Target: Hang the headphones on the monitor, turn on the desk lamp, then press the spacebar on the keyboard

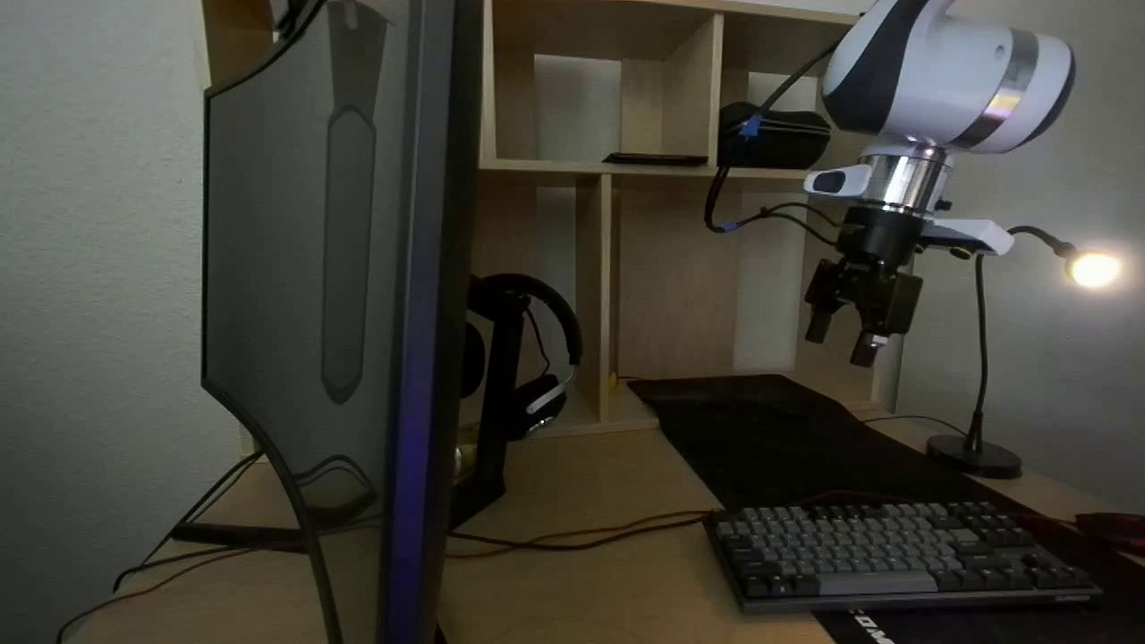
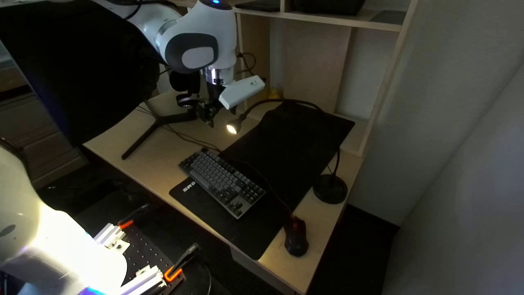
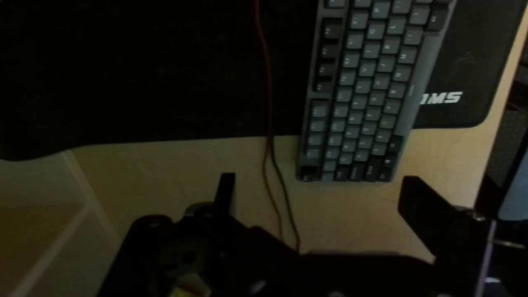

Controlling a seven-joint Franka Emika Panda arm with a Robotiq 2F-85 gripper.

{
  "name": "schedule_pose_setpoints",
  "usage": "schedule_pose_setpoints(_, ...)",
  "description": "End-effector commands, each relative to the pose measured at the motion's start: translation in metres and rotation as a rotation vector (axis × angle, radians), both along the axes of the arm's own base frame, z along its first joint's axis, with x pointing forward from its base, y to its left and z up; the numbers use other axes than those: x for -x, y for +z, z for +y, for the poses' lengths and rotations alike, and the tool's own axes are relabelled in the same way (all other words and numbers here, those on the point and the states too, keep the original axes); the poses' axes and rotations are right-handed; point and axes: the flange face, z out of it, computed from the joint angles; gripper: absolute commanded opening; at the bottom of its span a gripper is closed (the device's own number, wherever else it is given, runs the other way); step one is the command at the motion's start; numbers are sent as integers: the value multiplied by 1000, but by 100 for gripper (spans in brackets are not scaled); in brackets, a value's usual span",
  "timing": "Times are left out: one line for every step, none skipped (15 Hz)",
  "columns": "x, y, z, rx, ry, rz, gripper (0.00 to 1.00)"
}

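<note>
The black headphones (image 1: 572, 326) hang on a dark upright post beside the monitor (image 1: 420, 313); they also show in an exterior view (image 2: 185, 82), partly behind the arm. The desk lamp (image 1: 1093, 268) is lit; its bulb also glows in an exterior view (image 2: 233, 127). The grey keyboard (image 1: 881, 541) lies on a black mat. Its light grey spacebar (image 1: 877, 583) faces the desk's front edge and also shows in the wrist view (image 3: 418, 78). My gripper (image 1: 841, 338) is open and empty, high above the desk. In the wrist view its fingers (image 3: 319, 179) are apart, near the keyboard's left end.
The lamp's base (image 2: 330, 188) stands at the desk's side, its neck arching over the mat (image 2: 286, 143). A mouse (image 2: 296, 237) sits near the front corner. Cables (image 3: 274, 185) run across the desk from the keyboard. A wooden shelf unit (image 1: 608, 295) stands behind.
</note>
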Motion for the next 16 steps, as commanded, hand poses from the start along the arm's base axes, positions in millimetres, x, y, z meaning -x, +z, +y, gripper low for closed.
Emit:
schedule_pose_setpoints(78,-14,16,-26,193,-37,100)
schedule_pose_setpoints(95,-17,19,-32,205,-56,100)
schedule_pose_setpoints(54,-14,16,-22,152,3,100)
schedule_pose_setpoints(65,-16,18,-23,161,3,100)
schedule_pose_setpoints(66,-13,19,-23,156,-1,100)
schedule_pose_setpoints(63,-11,19,-24,153,-5,100)
schedule_pose_setpoints(61,-11,18,-25,151,-5,100)
schedule_pose_setpoints(59,-12,18,-25,150,-3,100)
schedule_pose_setpoints(57,-20,26,-58,167,32,100)
schedule_pose_setpoints(63,-29,42,-95,232,70,100)
schedule_pose_setpoints(72,-34,58,-120,285,99,100)
schedule_pose_setpoints(83,-39,73,-142,330,116,100)
schedule_pose_setpoints(95,-41,88,-162,379,136,100)
schedule_pose_setpoints(105,-43,99,-172,433,159,100)
schedule_pose_setpoints(112,-48,106,-159,465,187,100)
schedule_pose_setpoints(115,-53,114,-142,482,228,100)
